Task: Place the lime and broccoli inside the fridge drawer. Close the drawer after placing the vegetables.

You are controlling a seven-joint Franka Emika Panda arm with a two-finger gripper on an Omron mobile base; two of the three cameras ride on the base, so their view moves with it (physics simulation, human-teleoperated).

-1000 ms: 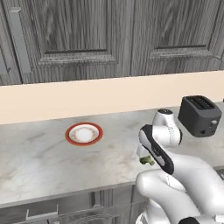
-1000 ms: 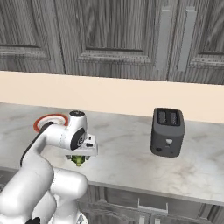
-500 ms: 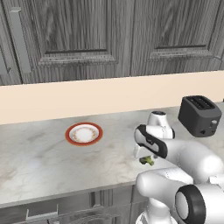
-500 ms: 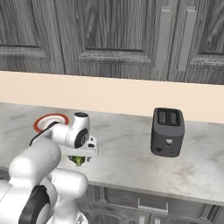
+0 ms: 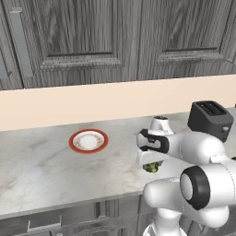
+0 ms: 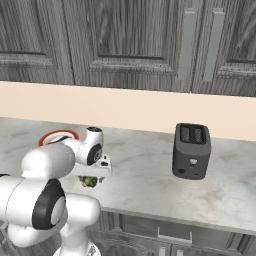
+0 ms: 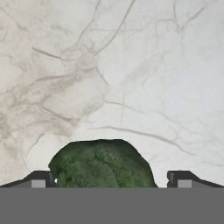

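The gripper (image 7: 108, 178) stands open, its two dark tips apart, one on each side of the broccoli (image 7: 103, 164), which lies between them on the marble counter (image 7: 131, 65); the red-rimmed plate (image 5: 88, 141) sits well off to one side; the dark toaster (image 6: 191, 150) stands well apart on the other.

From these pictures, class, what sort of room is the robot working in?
Most likely a kitchen: a marble-look counter runs under dark wooden cabinets, with a black toaster and a red-rimmed plate on it.
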